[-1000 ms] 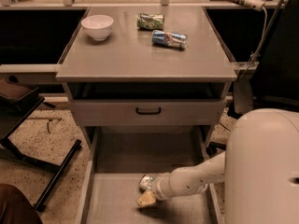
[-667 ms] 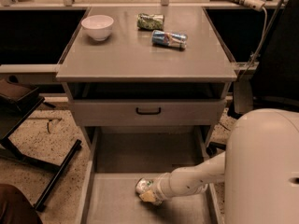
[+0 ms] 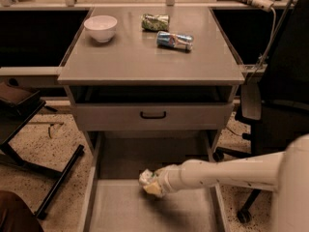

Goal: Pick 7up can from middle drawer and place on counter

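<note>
The middle drawer [image 3: 116, 211] is pulled out at the bottom, a shallow grey tray with a bare floor. My gripper [image 3: 148, 183] reaches into it from the right on a white arm. It is shut on the 7up can [image 3: 145, 176], a small silvery-white can held just above the drawer floor near its back. A pale yellowish finger [image 3: 152, 190] shows below the can. The counter [image 3: 145, 62] is the broad grey top of the cabinet above.
On the counter lie a white bowl [image 3: 100, 27], a dark green mottled can [image 3: 155, 21] and a blue, red and silver can [image 3: 175, 40]. A shut drawer front with a black handle [image 3: 153, 115] sits above the open tray. A black chair [image 3: 285, 105] stands right, a black stand [image 3: 58, 178] left.
The gripper with the can has moved up and slightly left, away from the drawer's front towards its back. The things on the counter have not moved.
</note>
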### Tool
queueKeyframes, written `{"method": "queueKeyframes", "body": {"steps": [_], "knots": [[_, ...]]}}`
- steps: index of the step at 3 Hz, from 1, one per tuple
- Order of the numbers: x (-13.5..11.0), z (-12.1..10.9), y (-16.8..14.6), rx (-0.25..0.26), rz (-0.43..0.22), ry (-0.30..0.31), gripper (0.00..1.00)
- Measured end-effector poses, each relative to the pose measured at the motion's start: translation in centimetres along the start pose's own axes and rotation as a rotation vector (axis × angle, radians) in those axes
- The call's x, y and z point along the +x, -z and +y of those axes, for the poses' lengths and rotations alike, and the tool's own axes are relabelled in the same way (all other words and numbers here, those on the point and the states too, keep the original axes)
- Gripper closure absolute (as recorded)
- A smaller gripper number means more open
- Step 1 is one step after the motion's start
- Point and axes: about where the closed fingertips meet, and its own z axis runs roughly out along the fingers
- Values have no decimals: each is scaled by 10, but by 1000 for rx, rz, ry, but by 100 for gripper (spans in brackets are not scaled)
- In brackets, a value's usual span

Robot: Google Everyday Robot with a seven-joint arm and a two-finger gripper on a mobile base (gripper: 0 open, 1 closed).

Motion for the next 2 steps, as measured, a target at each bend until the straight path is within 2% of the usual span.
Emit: {"method": "queueKeyframes", "body": {"steps": [1, 2], "knots": [[-94, -30, 65, 11, -169, 24, 100], [-166, -36, 150, -4, -251, -1, 100]]}}
